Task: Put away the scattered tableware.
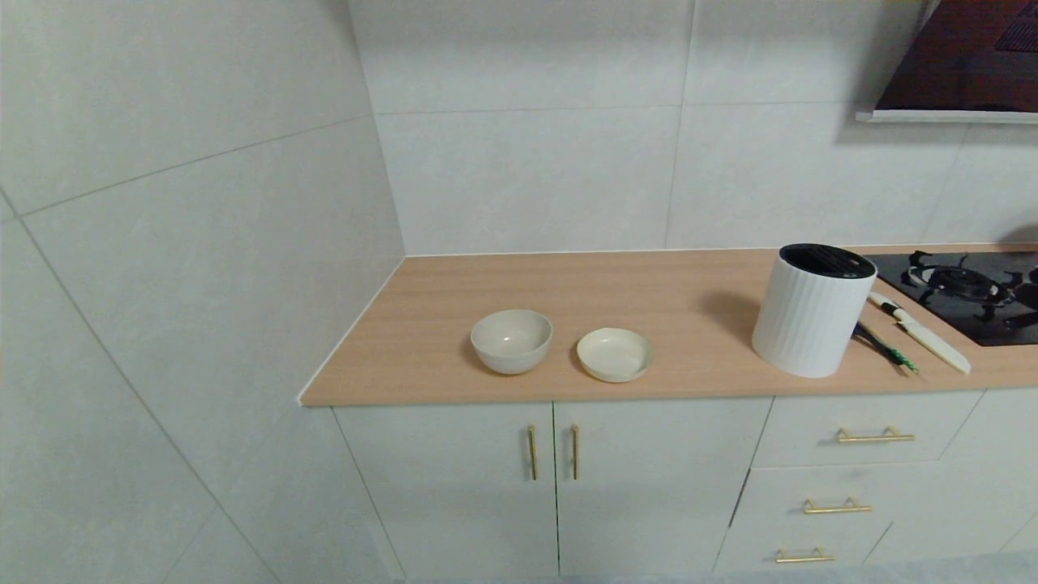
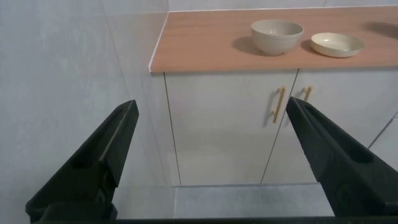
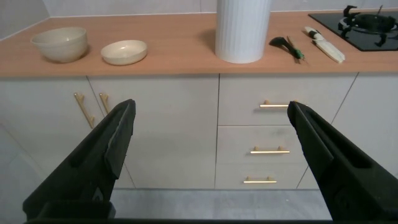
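On the wooden countertop (image 1: 649,292) stand a deep cream bowl (image 1: 512,341) (image 2: 277,36) (image 3: 60,43) and a shallow cream dish (image 1: 615,354) (image 2: 337,44) (image 3: 124,51) side by side. To their right a white ribbed utensil holder (image 1: 812,310) (image 3: 243,29) stands upright. Beside it lie a knife with a white blade (image 1: 920,332) (image 3: 323,43) and dark-handled scissors with green on them. My left gripper (image 2: 211,134) hangs open, low in front of the cabinet doors. My right gripper (image 3: 211,134) is open too, in front of the drawers.
A gas hob (image 1: 965,288) (image 3: 367,22) sits at the counter's right end under a dark range hood (image 1: 965,57). A tiled wall (image 1: 186,243) closes off the left side. Below are two cabinet doors (image 1: 551,487) and drawers (image 1: 859,442) with gold handles.
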